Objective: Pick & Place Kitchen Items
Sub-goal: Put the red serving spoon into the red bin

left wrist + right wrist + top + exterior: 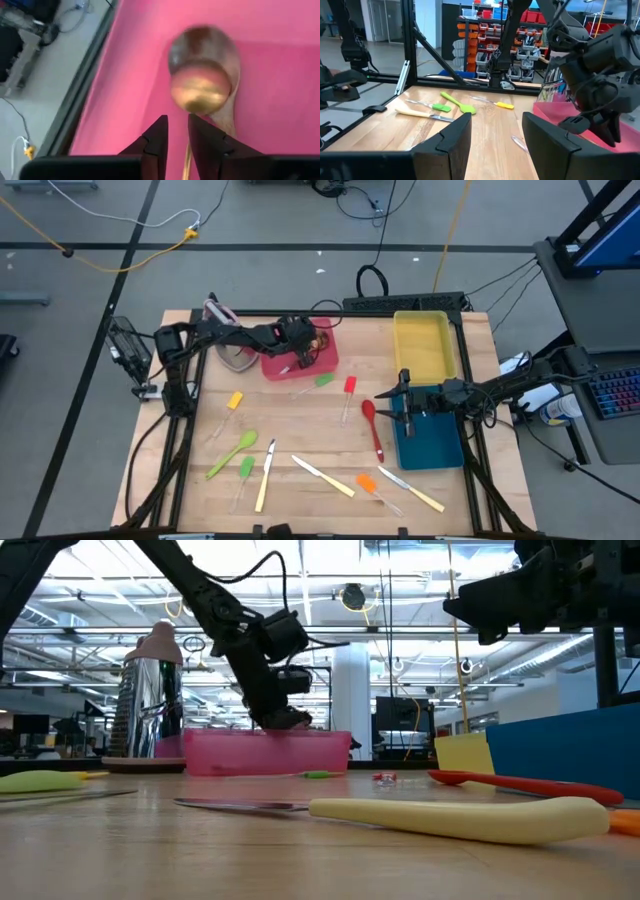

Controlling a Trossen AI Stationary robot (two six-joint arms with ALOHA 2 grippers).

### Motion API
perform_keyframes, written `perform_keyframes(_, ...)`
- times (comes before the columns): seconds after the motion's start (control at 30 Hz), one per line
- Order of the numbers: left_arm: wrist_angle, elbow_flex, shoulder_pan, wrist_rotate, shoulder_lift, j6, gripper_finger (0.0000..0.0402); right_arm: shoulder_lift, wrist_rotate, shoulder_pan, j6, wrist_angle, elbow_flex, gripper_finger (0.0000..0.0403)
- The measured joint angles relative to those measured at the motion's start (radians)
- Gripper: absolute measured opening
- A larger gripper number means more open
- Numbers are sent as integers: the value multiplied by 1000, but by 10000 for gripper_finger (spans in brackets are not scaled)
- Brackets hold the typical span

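Slightly parted fingers (157,137) of left gripper (177,132) hover just short of wooden spoon (202,80) lying in red tray (280,90).

The worktop (300,430) is pale, striped wood. Under the dark left gripper (177,131) lies a brown wooden spoon (202,82) in a pink-red tray (300,363). Below the black right gripper (392,396) sits a deep blue tray (430,442), with a yellow tray (425,345) beyond it. Just beside that gripper lies a red spoon (372,425). Farther off are a lime green spoon (233,452), a cream-handled knife (322,476) and an orange-headed spatula (367,482).
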Motion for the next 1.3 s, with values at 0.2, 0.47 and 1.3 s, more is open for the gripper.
perform_keyframes(0.2, -40, 2, -79, -57, -119, -22, 85, 22, 6, 5, 49, 20, 10, 169)
perform_keyframes(0.47, -51, 3, -189, -53, -334, -79, 82, 132, 159, 62, 105, -271, 227, 169)
perform_keyframes(1.3, -183, 2, -372, -53, -475, -200, 76, 565, 33, 69, 797, -1154, 589, 169)
